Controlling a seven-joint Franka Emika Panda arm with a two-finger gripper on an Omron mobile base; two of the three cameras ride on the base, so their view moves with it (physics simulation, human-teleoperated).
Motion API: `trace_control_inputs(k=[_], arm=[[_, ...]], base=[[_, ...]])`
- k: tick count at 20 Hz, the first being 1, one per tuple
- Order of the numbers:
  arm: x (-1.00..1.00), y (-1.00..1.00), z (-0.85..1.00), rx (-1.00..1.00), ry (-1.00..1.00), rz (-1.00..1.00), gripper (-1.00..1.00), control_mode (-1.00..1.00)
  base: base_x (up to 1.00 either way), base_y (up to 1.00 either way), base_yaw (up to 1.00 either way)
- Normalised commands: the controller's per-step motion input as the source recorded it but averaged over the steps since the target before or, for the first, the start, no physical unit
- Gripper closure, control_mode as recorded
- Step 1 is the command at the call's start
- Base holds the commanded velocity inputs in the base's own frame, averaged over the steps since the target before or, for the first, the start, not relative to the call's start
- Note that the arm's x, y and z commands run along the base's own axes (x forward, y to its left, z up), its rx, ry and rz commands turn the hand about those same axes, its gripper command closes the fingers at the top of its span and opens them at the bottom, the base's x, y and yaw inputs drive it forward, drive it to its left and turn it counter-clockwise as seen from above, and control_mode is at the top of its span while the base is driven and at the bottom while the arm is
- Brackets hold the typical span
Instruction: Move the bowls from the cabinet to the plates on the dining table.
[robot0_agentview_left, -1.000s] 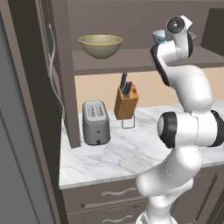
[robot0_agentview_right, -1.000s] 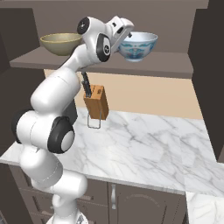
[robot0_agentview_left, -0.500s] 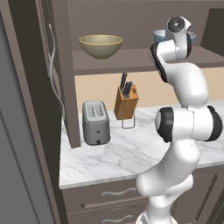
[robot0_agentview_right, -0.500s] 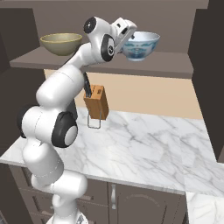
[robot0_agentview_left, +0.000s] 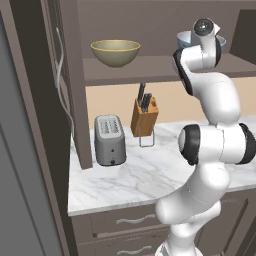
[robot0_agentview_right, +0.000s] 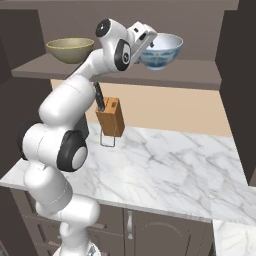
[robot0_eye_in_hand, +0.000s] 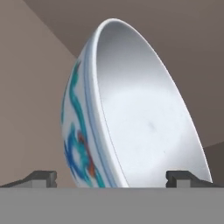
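Note:
On the open cabinet's shelf (robot0_agentview_right: 192, 76) stand two bowls. The white bowl with the blue pattern (robot0_agentview_right: 161, 50) (robot0_eye_in_hand: 131, 109) is at the right, and its near rim lies between my open gripper's (robot0_agentview_right: 148, 44) (robot0_eye_in_hand: 116, 177) two fingertips (robot0_eye_in_hand: 41, 177), which stand apart from it on both sides. In the left base view my arm hides most of this bowl (robot0_agentview_left: 183, 37). Further left on the same shelf (robot0_agentview_left: 150, 67) sits the olive-tan bowl (robot0_agentview_left: 115, 52) (robot0_agentview_right: 70, 50), untouched. The plates and the dining table are out of view.
Below the shelf, a marble counter (robot0_agentview_left: 130, 175) (robot0_agentview_right: 175, 160) carries a grey toaster (robot0_agentview_left: 110, 140) and a wooden knife block (robot0_agentview_left: 144, 117) (robot0_agentview_right: 111, 117). Drawers with wavy pulls (robot0_agentview_left: 132, 220) sit under it. The open cabinet door with its silver handle (robot0_agentview_left: 61, 75) stands at the left.
My hand has edged a little further toward the white patterned bowl. The jaws have stayed wide and the olive-tan bowl has kept its place, but the white one has shifted a little.

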Motion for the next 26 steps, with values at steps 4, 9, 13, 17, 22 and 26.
trace_control_inputs(k=[4, 9, 13, 17, 22, 26], arm=[[0.0, -0.14, -0.7, 0.0, -0.01, 0.0, -1.0, -1.0], [0.0, 0.0, -0.52, 0.0, 0.0, 0.0, -1.0, -1.0], [0.0, 0.0, -0.59, 0.0, 0.0, 0.0, -1.0, -1.0], [0.04, 0.0, -0.52, 0.0, 0.01, 0.0, -1.0, -1.0], [0.12, 0.0, -0.5, 0.0, 0.0, 0.0, 1.0, -1.0], [0.18, 0.0, -0.47, 0.0, 0.02, 0.0, 1.0, -1.0]], base=[[0.0, 0.0, 0.0], [0.0, 0.0, 0.0], [0.0, 0.0, 0.0], [0.0, 0.0, 0.0], [0.0, 0.0, 0.0], [0.0, 0.0, 0.0]])
